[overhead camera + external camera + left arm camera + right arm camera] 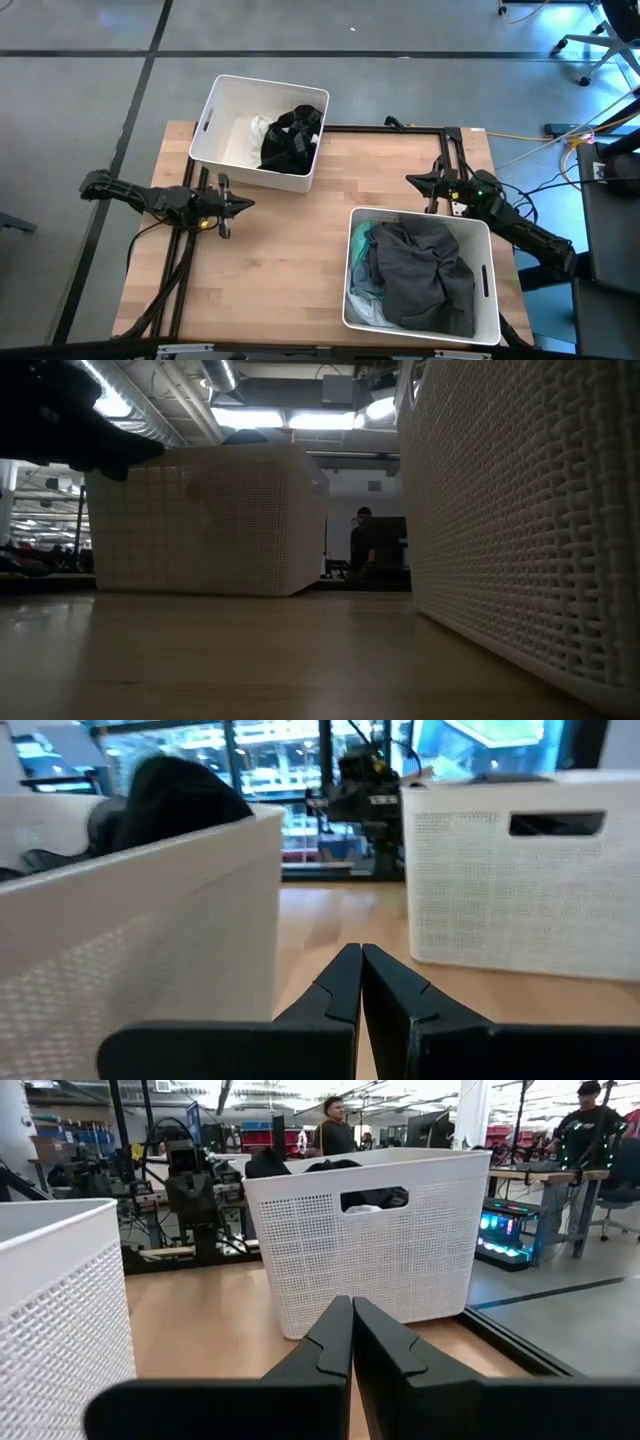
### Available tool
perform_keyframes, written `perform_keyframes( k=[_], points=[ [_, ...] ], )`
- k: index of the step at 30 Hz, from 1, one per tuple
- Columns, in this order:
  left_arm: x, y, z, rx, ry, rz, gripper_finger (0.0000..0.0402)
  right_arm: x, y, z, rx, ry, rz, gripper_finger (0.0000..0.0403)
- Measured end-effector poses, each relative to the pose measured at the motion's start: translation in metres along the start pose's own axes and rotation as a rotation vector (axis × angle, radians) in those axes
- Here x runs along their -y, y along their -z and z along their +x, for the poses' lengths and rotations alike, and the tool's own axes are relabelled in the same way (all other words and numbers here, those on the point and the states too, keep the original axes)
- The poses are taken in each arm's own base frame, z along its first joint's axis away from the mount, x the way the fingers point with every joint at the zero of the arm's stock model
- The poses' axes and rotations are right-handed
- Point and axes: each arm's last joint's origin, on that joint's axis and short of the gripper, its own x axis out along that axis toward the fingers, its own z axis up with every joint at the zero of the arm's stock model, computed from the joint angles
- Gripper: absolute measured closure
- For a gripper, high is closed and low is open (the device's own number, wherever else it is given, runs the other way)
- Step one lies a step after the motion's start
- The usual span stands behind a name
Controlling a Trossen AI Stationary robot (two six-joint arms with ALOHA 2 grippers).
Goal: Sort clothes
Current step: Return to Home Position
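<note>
- The left arm lies low and stretched out over the bench's (290,260) left side. Its hand (246,204) is closed, empty, and points inward.
- The right arm lies low at the right side. Its hand (412,181) is closed and empty, near the front bin's (491,285) corner.
- Black clothes (290,138) lie in the back bin (213,108).
- Grey clothes (425,272) fill the front bin.

Two bins (232,140) (490,285) (white), two grippers (248,204) (412,181)

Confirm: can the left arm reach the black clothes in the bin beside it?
Probably yes. The left gripper, fingers shut, sits beside the open-topped white bin; nothing covers the black clothes, but it must clear the wall.
</note>
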Motion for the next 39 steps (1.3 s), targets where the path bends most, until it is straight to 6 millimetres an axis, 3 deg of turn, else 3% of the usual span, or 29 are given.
perform_keyframes(
  k=[39],
  points=[
    [-0.0002, 0.0017, -0.0016, -0.011, 0.016, 0.055, 0.0398, 0.0000, -0.0025, 0.0001, 0.027, 0.001, -0.005, 0.0388]
  ],
)
